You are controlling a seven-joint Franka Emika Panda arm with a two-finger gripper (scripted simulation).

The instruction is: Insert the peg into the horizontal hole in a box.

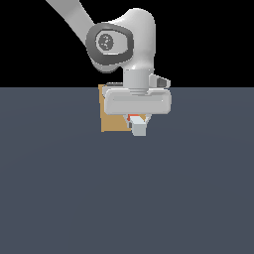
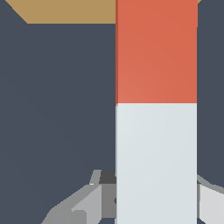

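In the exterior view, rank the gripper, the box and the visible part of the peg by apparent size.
Largest to smallest:
1. gripper
2. box, partly hidden behind the gripper, so its full size is unsure
3. peg, only a small end shows

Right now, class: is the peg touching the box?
Cannot tell. In the wrist view the peg runs up over the box, hiding any contact or gap; in the exterior view the gripper covers where they would meet.
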